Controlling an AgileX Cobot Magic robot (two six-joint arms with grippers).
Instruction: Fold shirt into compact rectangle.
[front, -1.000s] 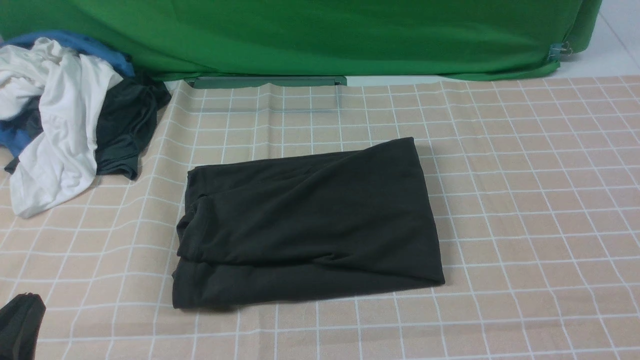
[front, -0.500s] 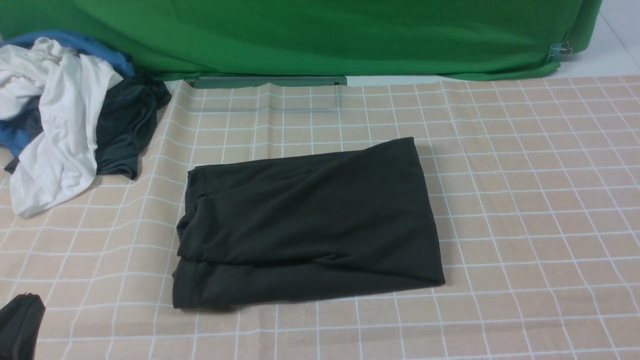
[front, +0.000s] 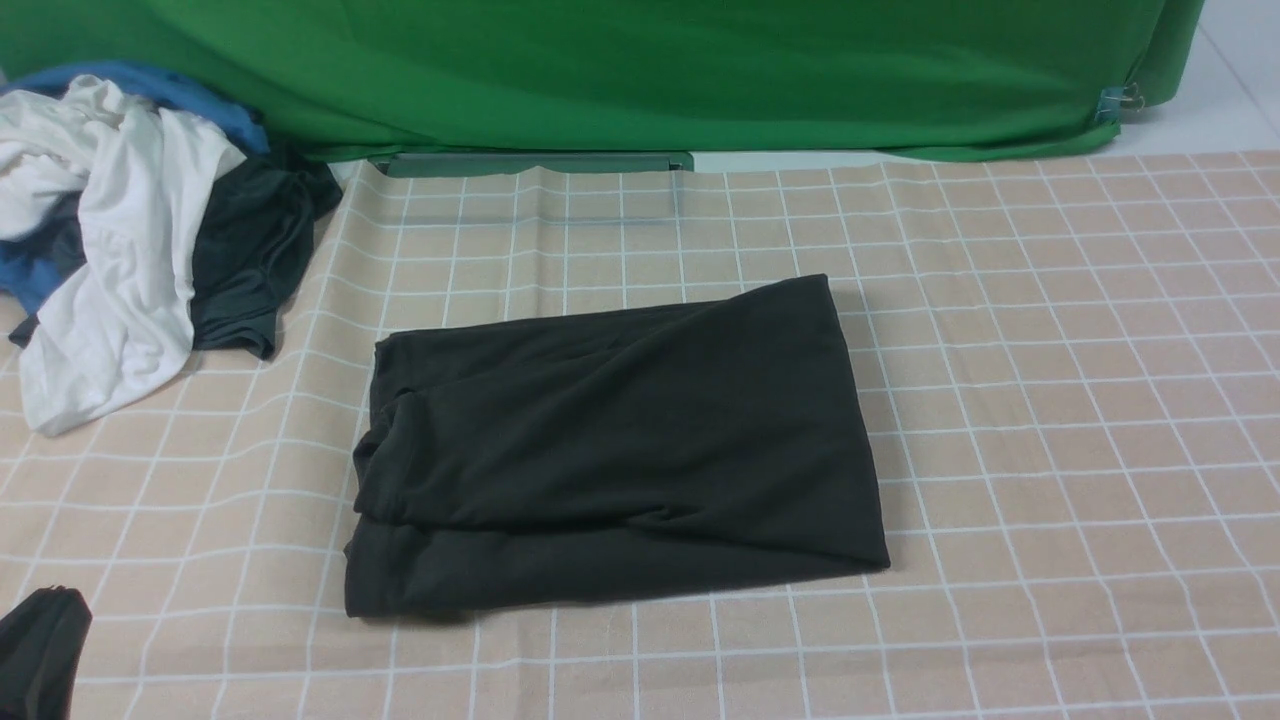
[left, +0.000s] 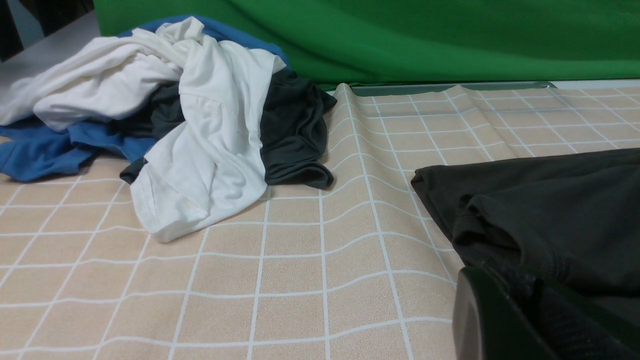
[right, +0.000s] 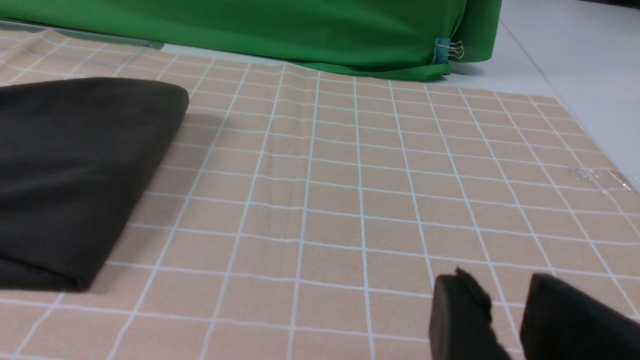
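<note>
Blk shirt (front: 620, 450) folded flat on checked cloth (front: 1050, 400), both pincers off it

The folded shirt (front: 615, 450) lies mid-desk (front: 1050, 400) on the checked cloth. A heap of clothes (front: 120, 230) sits at the desk's far left corner, well apart from it. A backdrop (front: 650, 70) hangs along the far edge.

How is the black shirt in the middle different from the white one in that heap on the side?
The black shirt lies folded flat into a rough rectangle; the white shirt is crumpled. The black shirt sits alone on the checked cloth; the white shirt is tangled with blue and dark clothes. Neither is touched by a gripper.
</note>
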